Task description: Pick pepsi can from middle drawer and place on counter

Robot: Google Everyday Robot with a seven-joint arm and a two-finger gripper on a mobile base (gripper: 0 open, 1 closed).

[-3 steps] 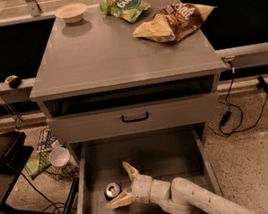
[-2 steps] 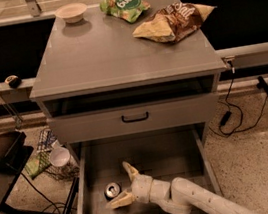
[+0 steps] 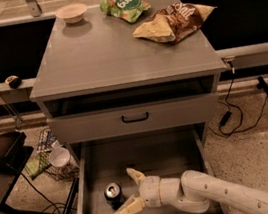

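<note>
The pepsi can (image 3: 113, 194) stands upright in the open pulled-out drawer (image 3: 147, 160), near its left side, silver top facing up. My gripper (image 3: 127, 193) is down inside the drawer, reaching in from the lower right. Its two pale fingers (image 3: 134, 175) are spread open, with the can just to their left, partly between the tips. The fingers do not close on the can. The counter (image 3: 110, 52) is the grey top of the cabinet above.
On the counter sit a small bowl (image 3: 72, 12), a green snack bag (image 3: 123, 7) and a brown chip bag (image 3: 173, 20). A shut drawer with a black handle (image 3: 135, 117) is above the open one. A wire basket (image 3: 50, 155) and cables (image 3: 233, 108) lie on the floor.
</note>
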